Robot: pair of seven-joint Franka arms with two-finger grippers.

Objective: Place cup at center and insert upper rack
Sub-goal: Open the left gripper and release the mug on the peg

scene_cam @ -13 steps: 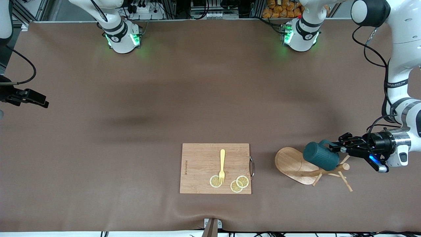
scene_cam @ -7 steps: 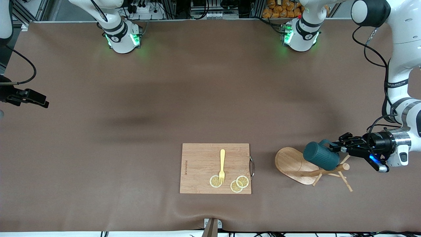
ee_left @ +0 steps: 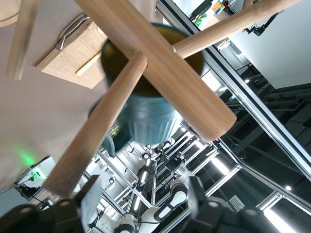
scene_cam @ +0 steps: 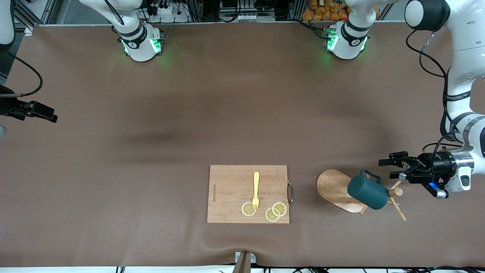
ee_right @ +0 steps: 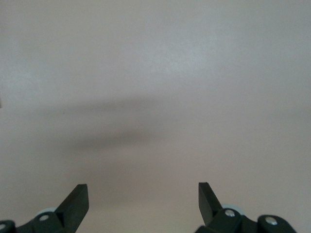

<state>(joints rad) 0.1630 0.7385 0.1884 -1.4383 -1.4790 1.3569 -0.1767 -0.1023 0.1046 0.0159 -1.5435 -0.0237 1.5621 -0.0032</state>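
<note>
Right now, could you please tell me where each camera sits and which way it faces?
Front view: high across the table, facing both bases; shows the open left end effector beside the cup.
Left wrist view: beside the rack, looking sideways at it.
Right wrist view: over bare table; open right end effector.
Front and left wrist views share cup, rack and cutting board.

table (scene_cam: 151, 151): brown | cutting board (scene_cam: 231, 189) near front camera | upper rack (scene_cam: 337, 189) upright beside it
</note>
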